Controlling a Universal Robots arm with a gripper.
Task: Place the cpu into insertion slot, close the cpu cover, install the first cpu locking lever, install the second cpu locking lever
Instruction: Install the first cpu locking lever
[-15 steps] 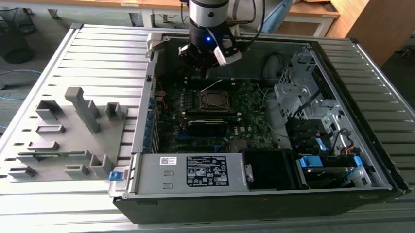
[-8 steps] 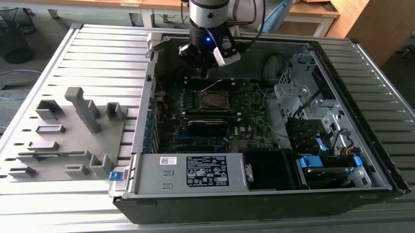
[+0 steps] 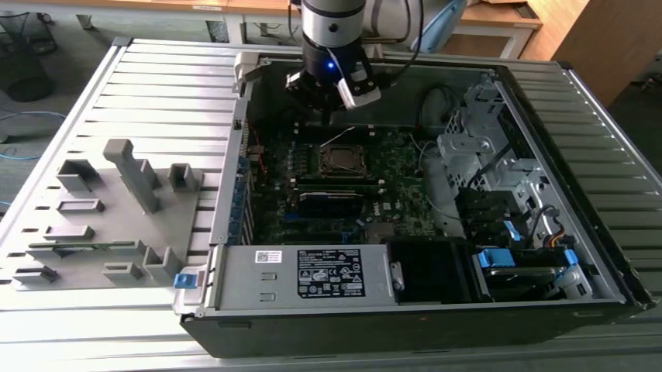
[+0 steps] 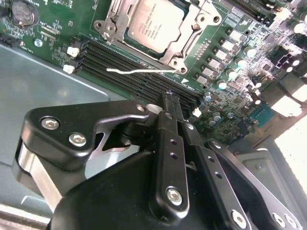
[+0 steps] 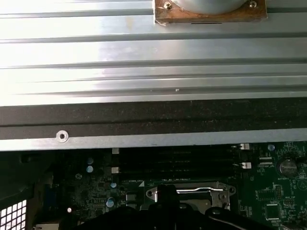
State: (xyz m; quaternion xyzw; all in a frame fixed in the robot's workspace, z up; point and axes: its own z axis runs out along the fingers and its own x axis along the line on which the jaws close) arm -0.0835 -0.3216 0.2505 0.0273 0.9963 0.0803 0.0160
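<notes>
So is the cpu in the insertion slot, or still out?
In. In the second wrist view the cpu lies flat on the board, the cpu cover framing its silver top.

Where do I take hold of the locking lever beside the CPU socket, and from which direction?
Grip the locking lever near its straight tip, away from the bent end at the socket corner. It is a thin wire rod slanting up over the memory slots, so come from above with the jaws straddling it crosswise. A sideways approach looks blocked by the case walls.
</notes>
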